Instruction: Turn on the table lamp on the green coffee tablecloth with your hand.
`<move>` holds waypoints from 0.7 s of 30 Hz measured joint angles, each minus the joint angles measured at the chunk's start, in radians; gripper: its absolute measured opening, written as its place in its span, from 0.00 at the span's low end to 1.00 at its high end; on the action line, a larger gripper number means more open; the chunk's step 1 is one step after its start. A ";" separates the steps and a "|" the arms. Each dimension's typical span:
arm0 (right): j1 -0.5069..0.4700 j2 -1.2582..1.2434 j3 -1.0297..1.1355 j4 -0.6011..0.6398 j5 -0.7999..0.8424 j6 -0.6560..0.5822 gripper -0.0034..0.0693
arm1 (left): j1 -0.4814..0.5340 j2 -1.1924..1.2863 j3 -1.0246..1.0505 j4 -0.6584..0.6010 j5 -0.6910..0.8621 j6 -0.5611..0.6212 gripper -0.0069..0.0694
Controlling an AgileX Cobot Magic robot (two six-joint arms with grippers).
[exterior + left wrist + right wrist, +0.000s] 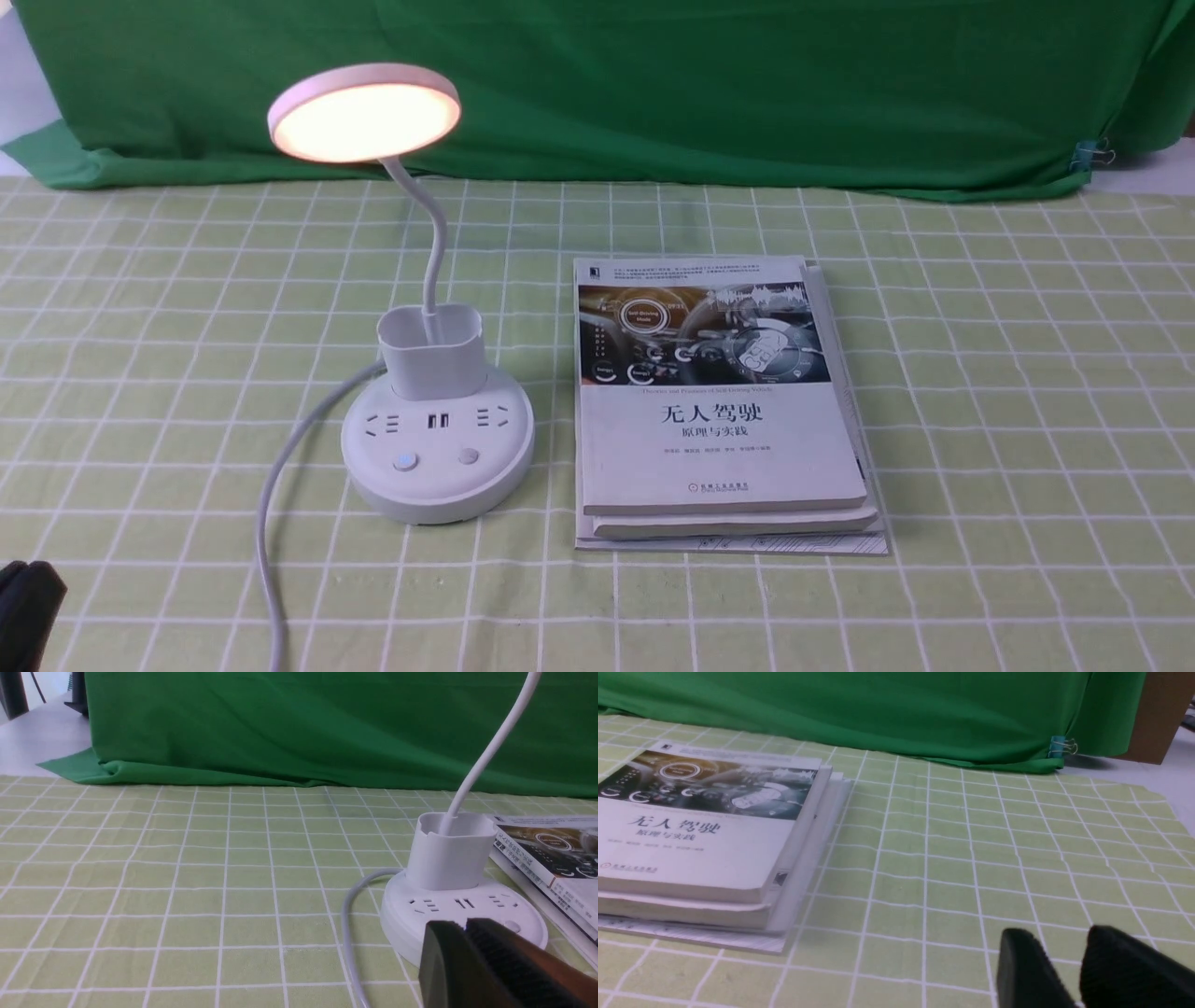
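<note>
Green backdrop cloth (607,93) behind; pale green gridded tablecloth (728,607) below. Table lamp (439,448) stands on tablecloth, toward ten o'clock in front view, disc head glowing. Cup (434,359) on lamp's base holds lower end of bendable neck (437,233); other contents not visible. Stack of books (719,401) just beside lamp, at its three o'clock. Left gripper (460,926): jaws together, nothing between. Right gripper (1059,935): jaws apart, empty.

Books (700,826) on checkered green tablecloth (924,858)
</note>
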 joint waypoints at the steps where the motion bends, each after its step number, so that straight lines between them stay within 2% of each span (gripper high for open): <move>1: 0.000 0.000 0.000 0.000 0.000 0.000 0.38 | 0.000 0.000 0.000 0.000 0.000 0.000 0.14; 21: 0.000 0.000 0.000 0.000 0.000 0.000 0.38 | 0.000 0.000 0.000 0.072 0.001 0.002 0.16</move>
